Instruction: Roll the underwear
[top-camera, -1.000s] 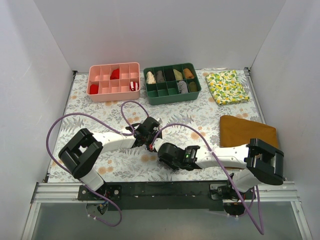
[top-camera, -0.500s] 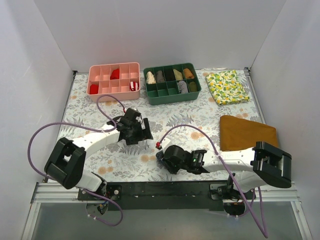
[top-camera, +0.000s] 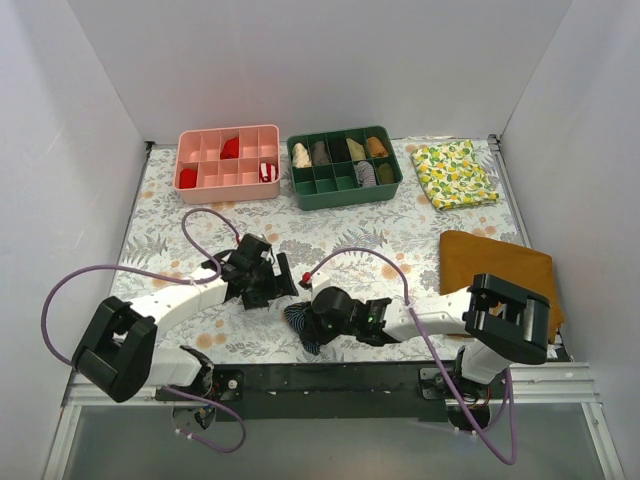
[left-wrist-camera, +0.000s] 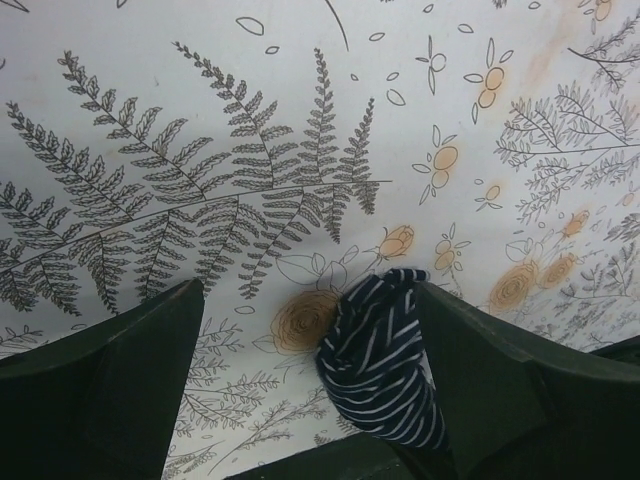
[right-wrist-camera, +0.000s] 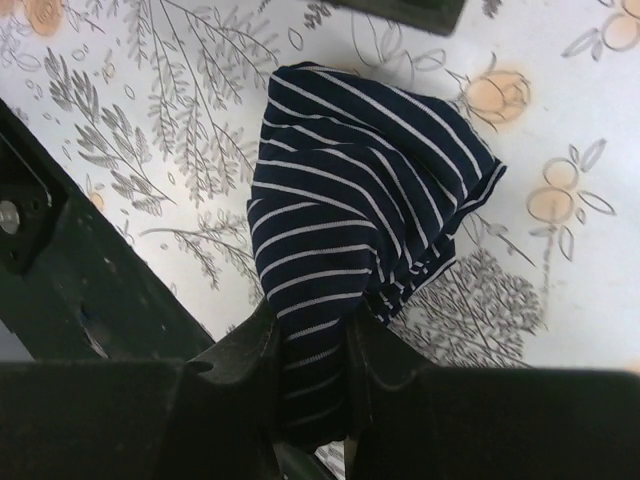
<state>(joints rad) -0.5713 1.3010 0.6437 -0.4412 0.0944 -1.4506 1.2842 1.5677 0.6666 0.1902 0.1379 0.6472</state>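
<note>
Top view: the underwear (top-camera: 298, 322) is lying bunched on the floral table (top-camera: 180, 250) near its front edge, at the tip of the right gripper (top-camera: 316, 318), with the left gripper (top-camera: 268, 288) just beside. Left wrist view: the left jaws are standing wide apart, holding nothing, and the striped bundle is lying beside one finger (left-wrist-camera: 520, 390). Right wrist view: the right fingers (right-wrist-camera: 250, 350) are pinching narrowly on one end of the underwear.

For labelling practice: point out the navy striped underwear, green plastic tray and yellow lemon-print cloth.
navy striped underwear (right-wrist-camera: 365, 225), right wrist view, bundle's middle.
green plastic tray (top-camera: 345, 200), top view, front wall.
yellow lemon-print cloth (top-camera: 455, 173), top view, centre.
</note>
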